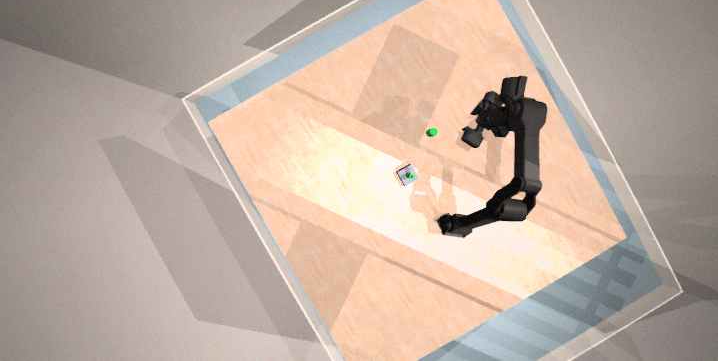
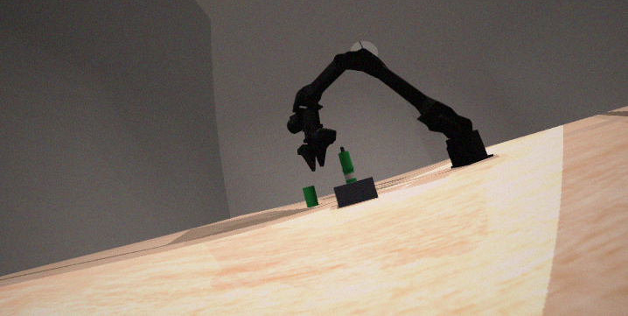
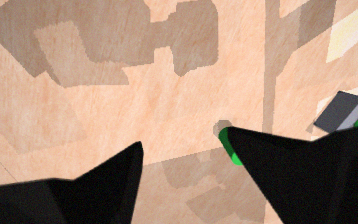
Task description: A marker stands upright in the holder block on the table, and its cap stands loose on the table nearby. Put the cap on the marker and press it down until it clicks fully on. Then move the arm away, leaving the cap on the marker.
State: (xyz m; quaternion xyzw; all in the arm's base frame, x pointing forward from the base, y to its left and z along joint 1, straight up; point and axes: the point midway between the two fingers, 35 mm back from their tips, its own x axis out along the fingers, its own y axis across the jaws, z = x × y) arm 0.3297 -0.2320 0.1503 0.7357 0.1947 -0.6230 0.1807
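The green cap (image 1: 432,131) (image 2: 310,196) (image 3: 226,144) stands loose on the table; in the wrist view the right finger partly hides it. The green marker (image 1: 410,176) (image 2: 346,162) stands upright with its dark tip bare in the holder block (image 2: 356,193) (image 3: 339,111). My gripper (image 1: 467,121) (image 2: 317,167) (image 3: 185,139) is open and empty, pointing down, above the table. In the top view it is to the right of the cap. In the wrist view the cap is at the right finger's tip, not between the fingers.
The arm's base (image 1: 454,225) (image 2: 467,151) stands on the table, to the right of the holder in the top and exterior views. The holder and marker stand close to the cap. Pale walls surround the table, and shadows and bright light bands cross its top.
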